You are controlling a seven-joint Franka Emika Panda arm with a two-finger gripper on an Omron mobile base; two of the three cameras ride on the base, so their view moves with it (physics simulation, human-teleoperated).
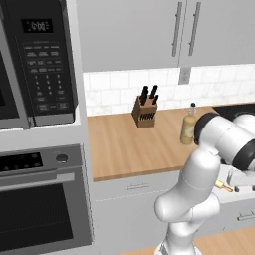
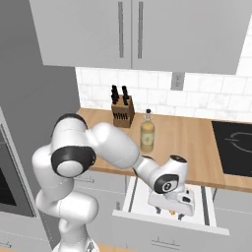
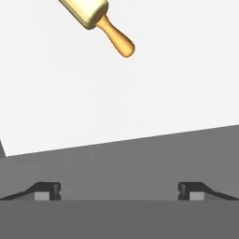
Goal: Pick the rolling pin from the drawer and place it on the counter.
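Pin [image 3: 100,21]: lies on the drawer [image 2: 139,194] floor, ungrasped. Claw [image 3: 119,191]: wide open, empty, short of the pin. Step: reach. Next, you move it over the barrel, descend, close.

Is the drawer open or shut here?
Open. The drawer is pulled out below the counter, its pale interior exposed, with the rolling pin lying inside and the gripper above it.

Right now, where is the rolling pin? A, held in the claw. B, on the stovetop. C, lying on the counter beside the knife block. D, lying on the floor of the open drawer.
D: the rolling pin lies on the pale floor of the open drawer, and the open claw holds nothing.
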